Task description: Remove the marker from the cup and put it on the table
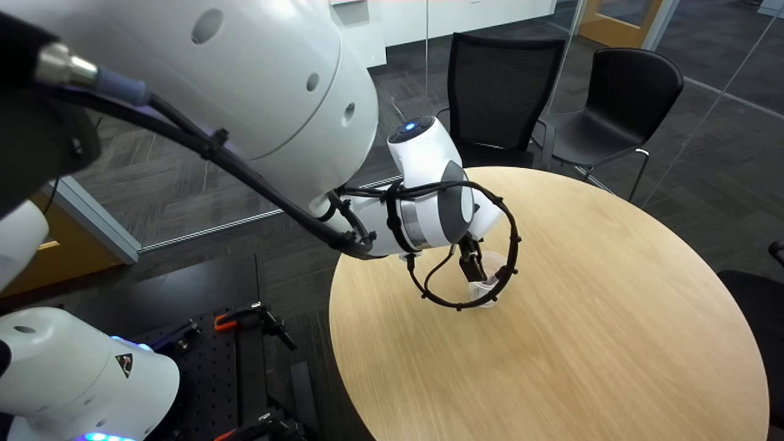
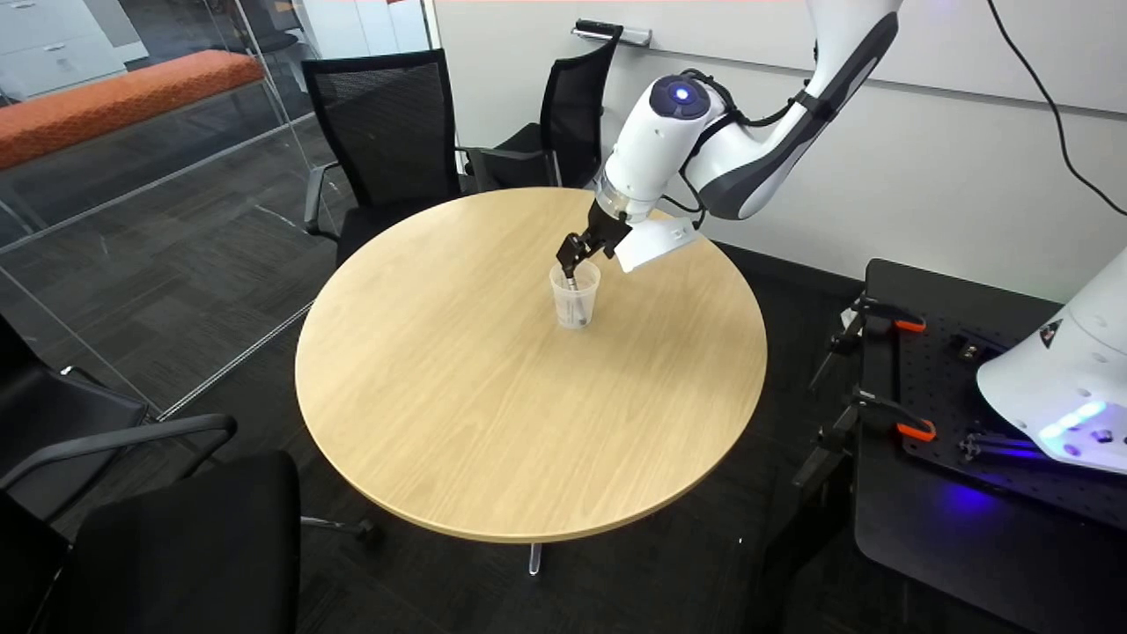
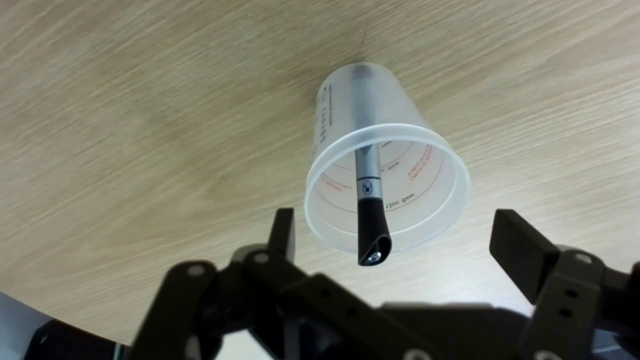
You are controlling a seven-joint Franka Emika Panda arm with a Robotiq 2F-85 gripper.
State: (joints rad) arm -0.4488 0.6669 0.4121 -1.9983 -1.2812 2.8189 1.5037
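Note:
The cup is a translucent white plastic cup, upright on the pale round table (image 2: pixel 493 396). It shows in both exterior views (image 1: pixel 483 295) (image 2: pixel 588 298) and in the wrist view (image 3: pixel 336 112). The marker (image 3: pixel 370 210) has a silver body and a black slanted end. It leans inside the cup with its black end sticking out past the rim toward my gripper. My gripper (image 3: pixel 395 235) is open, its fingers apart on either side of the marker's end and touching nothing visible. In an exterior view the gripper (image 2: pixel 577 253) is just above the cup rim, partly hiding the marker's top.
Black chairs (image 1: pixel 505 92) (image 2: pixel 383 132) stand around the table. The robot's looping black cable (image 1: pixel 516 239) hangs beside the gripper and cup. The robot base stands on a black stand (image 2: pixel 924 519) apart from the table.

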